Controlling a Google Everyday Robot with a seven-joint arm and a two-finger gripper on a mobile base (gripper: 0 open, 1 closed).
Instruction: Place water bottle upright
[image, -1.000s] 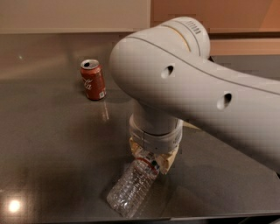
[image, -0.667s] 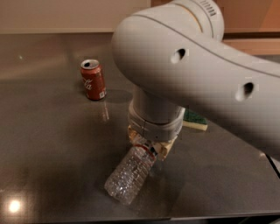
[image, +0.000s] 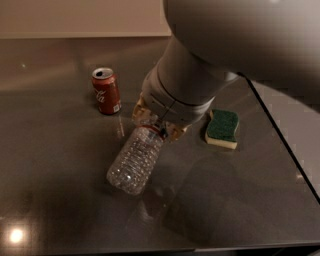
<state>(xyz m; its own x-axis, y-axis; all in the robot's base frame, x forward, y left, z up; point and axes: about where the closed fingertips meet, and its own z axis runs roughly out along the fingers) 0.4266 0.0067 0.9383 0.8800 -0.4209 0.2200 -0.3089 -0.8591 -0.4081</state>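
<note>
Currently, camera view: tool (image: 156, 126) sits over the cap end of the water bottle (image: 134, 162), apparently pinching its neck. The water bottle slants across the surface (image: 60, 200), its long axis running from the tool down-left and its base nearest the camera. Uprighting means swinging the base under the neck.

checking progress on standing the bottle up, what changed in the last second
The gripper, holding the water bottle by its neck end, carried it up the picture, toward the soda can; the bottle is still tilted. The arm swung aside, uncovering a green sponge. The can has not moved on the table.
</note>
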